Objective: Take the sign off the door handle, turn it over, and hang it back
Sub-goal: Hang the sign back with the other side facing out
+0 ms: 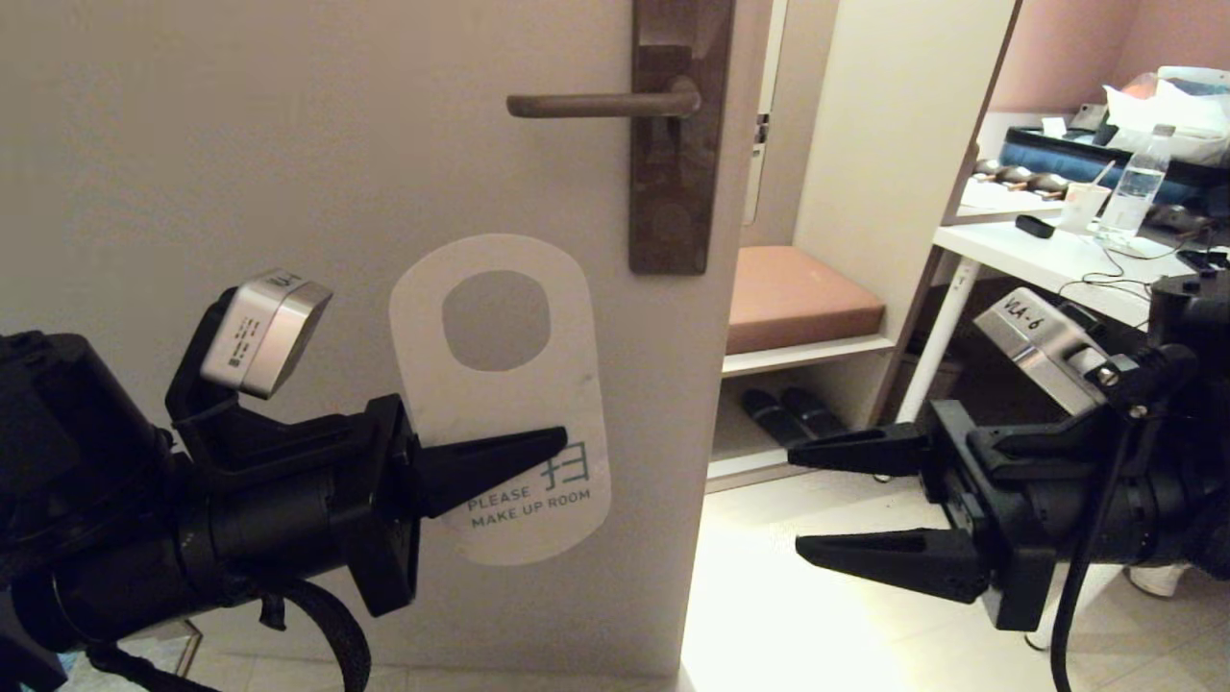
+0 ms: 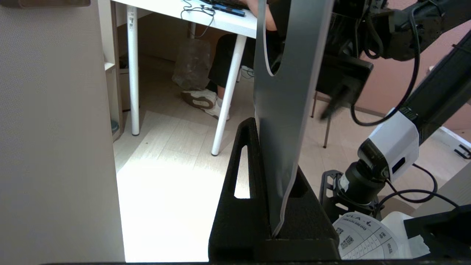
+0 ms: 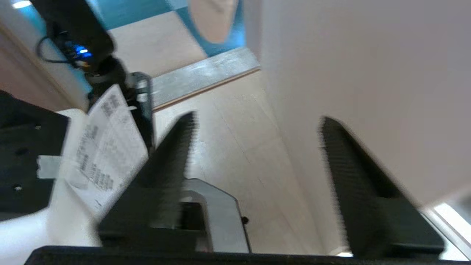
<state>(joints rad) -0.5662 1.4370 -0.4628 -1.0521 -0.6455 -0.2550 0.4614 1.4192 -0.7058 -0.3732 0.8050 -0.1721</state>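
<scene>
Head view: left gripper (image 1: pixel 562 442) pinches the sign (image 1: pixel 500 384) below the door handle (image 1: pixel 596 104); right gripper (image 1: pixel 798 505) apparently gapes beyond the door edge (image 1: pixel 716 384).

Pale door (image 1: pixel 240 144), cushioned bench (image 1: pixel 798 298), white desk (image 1: pixel 1038 255)

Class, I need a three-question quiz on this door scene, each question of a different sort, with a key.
1. True or false: the sign hangs on the door handle.
2. Which claw holds the sign? A) left claw B) right claw C) neither
3. Fill in: the side of the sign facing the head camera reads "PLEASE ____ UP ROOM".

Key:
1. False: the handle is bare, and the sign is held below it, in front of the door.
2. A; the right claw stands open and empty beyond the door's edge.
3. MAKE
</scene>
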